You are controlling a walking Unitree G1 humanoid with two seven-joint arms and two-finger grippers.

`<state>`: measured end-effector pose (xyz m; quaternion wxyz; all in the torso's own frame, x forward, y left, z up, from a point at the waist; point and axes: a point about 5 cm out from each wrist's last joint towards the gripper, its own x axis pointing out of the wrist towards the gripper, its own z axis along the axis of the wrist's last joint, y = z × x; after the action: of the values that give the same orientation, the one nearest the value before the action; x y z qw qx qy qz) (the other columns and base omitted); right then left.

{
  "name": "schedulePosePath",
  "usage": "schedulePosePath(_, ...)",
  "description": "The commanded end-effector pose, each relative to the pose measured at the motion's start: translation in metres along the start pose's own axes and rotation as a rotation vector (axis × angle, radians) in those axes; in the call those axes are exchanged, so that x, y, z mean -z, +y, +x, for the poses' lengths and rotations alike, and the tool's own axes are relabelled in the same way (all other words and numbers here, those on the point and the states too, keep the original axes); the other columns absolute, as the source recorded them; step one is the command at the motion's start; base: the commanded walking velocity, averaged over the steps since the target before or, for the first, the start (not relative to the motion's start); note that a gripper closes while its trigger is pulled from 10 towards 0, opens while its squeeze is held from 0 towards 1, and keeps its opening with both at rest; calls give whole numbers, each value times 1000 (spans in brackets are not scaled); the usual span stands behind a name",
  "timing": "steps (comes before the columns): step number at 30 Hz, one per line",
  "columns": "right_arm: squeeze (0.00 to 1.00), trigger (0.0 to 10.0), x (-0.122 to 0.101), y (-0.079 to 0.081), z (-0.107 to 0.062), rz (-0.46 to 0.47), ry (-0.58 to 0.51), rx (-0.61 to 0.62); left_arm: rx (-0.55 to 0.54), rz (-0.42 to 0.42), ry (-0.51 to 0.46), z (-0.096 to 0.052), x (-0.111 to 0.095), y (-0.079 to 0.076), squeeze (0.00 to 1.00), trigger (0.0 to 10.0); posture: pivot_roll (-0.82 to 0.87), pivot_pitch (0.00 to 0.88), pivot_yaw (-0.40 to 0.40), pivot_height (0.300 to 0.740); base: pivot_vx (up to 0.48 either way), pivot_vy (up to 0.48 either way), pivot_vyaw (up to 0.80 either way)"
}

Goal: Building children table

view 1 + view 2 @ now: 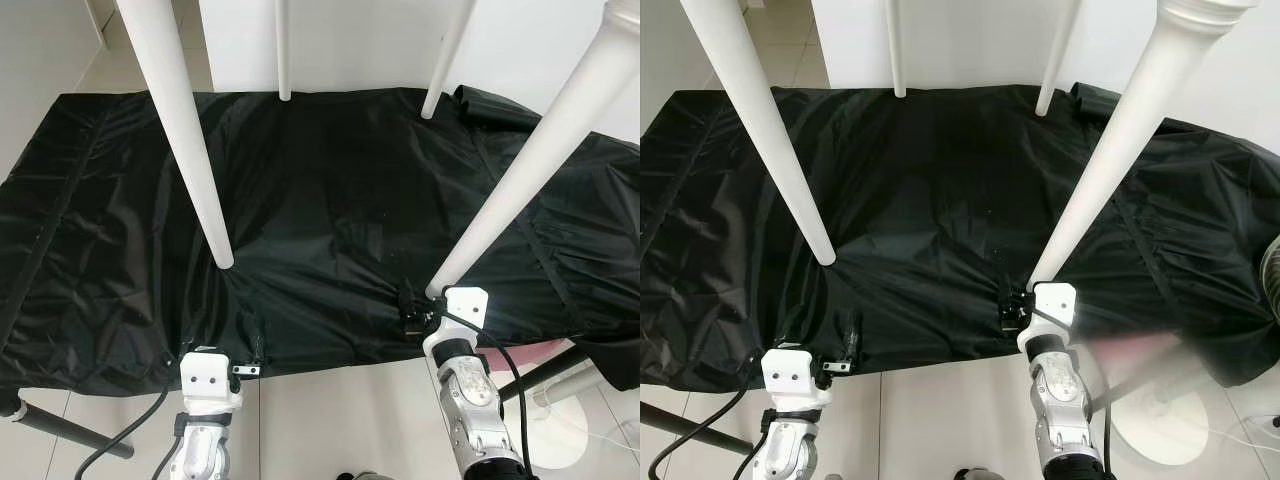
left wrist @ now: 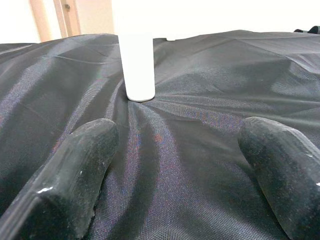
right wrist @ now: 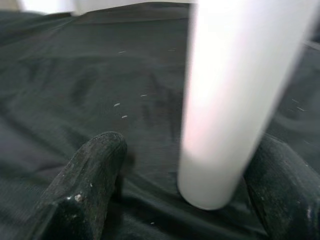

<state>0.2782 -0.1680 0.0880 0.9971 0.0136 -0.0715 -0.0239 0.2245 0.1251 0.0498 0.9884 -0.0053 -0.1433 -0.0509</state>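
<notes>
We count four white table legs, their tapered feet resting on a black cloth point(image 1: 330, 190) and their long axes rising toward the camera: the near left leg point(image 1: 190, 150), the near right leg point(image 1: 520, 170), and two far legs point(image 1: 283, 50) point(image 1: 445, 60) at the cloth's far edge; we read no label or writing on any of them. We see the right gripper point(image 3: 195, 200) on the cloth with its two fingers point(image 3: 85, 190) spread to either side of the near right leg's foot, contact not discernible. The left gripper point(image 2: 180, 165) rests on the cloth's near edge, fingers point(image 2: 70, 175) spread wide and holding nothing, short of the near left leg's foot.
</notes>
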Motion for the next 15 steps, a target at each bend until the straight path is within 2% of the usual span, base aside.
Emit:
schedulePosePath(1, 0, 10000, 10, -7, -8, -8, 56, 69, 404, 54, -155, 171, -187, -38, 0, 10000, 78, 122, -33, 740, 0, 0, 0)
schedulePosePath(4, 0, 10000, 9, -11, -11, -2, 32, 128, 404, 54, -154, 170, -187, -38, 0, 10000, 79, 121, -35, 740, 0, 0, 0)
schedulePosePath(6, 0, 10000, 8, -8, -15, -1, 11, 116, 403, 53, -154, 170, -187, -38, 0, 10000, 76, 122, -35, 740, 0, 0, 0)
schedulePosePath(9, 0, 10000, 8, 3, -27, -22, -17, 35, 402, 51, -154, 171, -187, -37, 0, 10000, 75, 120, -35, 740, 0, 0, 0)
schedulePosePath(15, 0, 10000, 9, 3, -36, -18, 1, -88, 405, 55, -158, 173, -187, -38, 0, 10000, 68, 121, -34, 740, 0, 0, 0)
